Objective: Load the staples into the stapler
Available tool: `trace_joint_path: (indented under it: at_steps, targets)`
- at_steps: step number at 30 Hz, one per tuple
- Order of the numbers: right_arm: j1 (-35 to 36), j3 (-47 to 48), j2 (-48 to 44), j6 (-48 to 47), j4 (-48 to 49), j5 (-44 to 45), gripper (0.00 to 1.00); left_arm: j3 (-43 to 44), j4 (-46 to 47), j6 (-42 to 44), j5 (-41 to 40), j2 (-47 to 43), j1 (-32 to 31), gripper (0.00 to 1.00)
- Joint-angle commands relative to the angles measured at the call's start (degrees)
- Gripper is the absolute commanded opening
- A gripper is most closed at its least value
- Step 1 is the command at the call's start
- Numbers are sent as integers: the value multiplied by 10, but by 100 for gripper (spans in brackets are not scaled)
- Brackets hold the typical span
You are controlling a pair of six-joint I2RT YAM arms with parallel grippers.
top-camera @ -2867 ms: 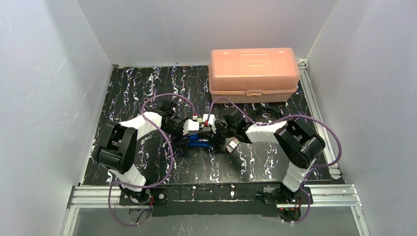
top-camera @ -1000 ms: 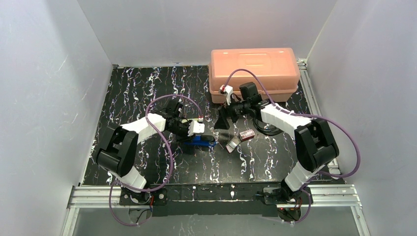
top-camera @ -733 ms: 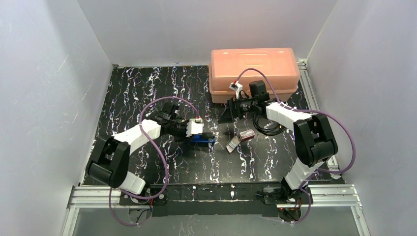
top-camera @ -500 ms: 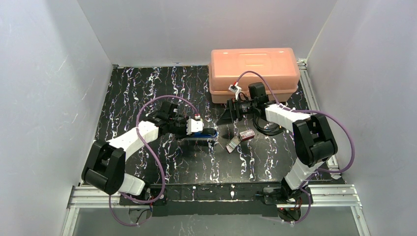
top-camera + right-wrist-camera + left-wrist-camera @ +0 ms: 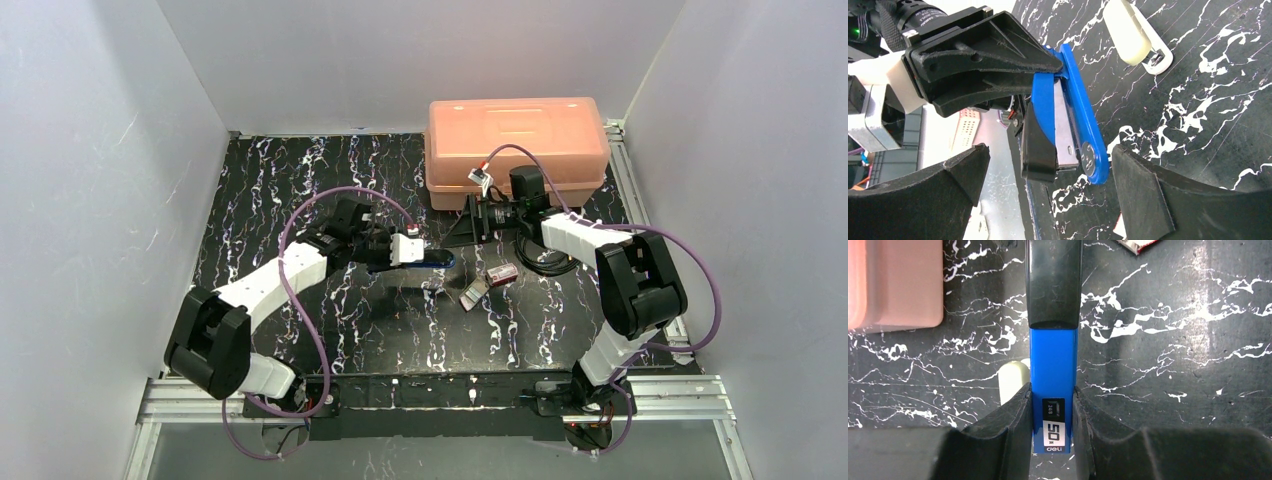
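My left gripper [image 5: 424, 257] is shut on the rear end of the blue stapler [image 5: 443, 261] and holds it lifted off the table, level, nose pointing right. In the left wrist view the fingers [image 5: 1015, 412] pinch the blue body [image 5: 1053, 360] on both sides. The right gripper [image 5: 460, 230] stands open just beyond the stapler's nose, holding nothing. Its wrist view looks at the stapler [image 5: 1068, 115] side-on, metal channel visible. A small red staple box [image 5: 503, 273] and its slid-out tray [image 5: 472, 292] lie on the table to the right. I cannot make out the staples themselves.
A large pink plastic case [image 5: 517, 150] sits at the back right, close behind the right gripper. A coiled black cable [image 5: 545, 262] lies beside the red box. A small cream oblong object [image 5: 1128, 32] rests on the black marbled table [image 5: 300, 180] under the stapler.
The left arm has raised the stapler off the table and carried it rightward and farther away. The right gripper has stayed open near the pink case, shifting only slightly.
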Motion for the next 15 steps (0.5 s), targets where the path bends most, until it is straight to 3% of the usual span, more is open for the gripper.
trace_joint_path:
  at_steps: [1, 15]
  targets:
    - [-7, 1, -3, 30, 35, -27, 99, 32, 36, -16, 5, -39, -13, 0]
    - [-11, -37, -24, 62, 79, -35, 99, 25, 82, -49, -24, -60, -18, 0]
